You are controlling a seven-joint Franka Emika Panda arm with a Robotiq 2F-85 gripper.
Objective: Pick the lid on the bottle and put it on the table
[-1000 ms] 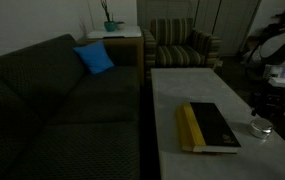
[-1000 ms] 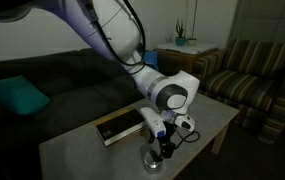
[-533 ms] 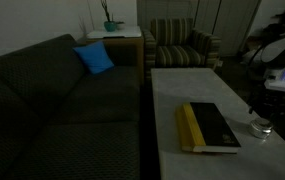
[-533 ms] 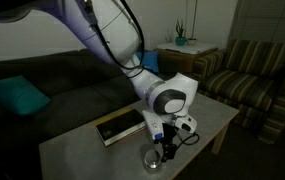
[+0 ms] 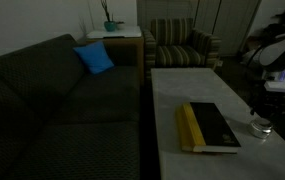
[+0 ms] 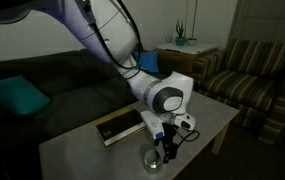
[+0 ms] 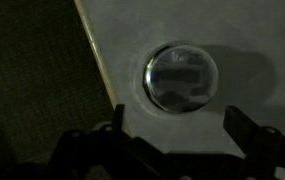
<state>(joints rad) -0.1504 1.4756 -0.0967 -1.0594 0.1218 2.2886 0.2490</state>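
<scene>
The room is dim; a dark sofa [image 5: 52, 105] runs along a pale wall [image 5: 32, 20], with a blue cushion [image 5: 94, 58] propped at its far end. Beyond it a small wooden side table [image 5: 117, 36] bears a potted plant [image 5: 109, 20]; just beside stands a striped armchair [image 5: 180, 45], and behind that hangs what may be a curtain [image 5: 217, 15].

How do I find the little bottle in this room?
Look at the long white table beside the dark sofa. Next to the black book with the yellow spine stands the bottle. It is small, round and glassy, unlike the flat book.
</scene>
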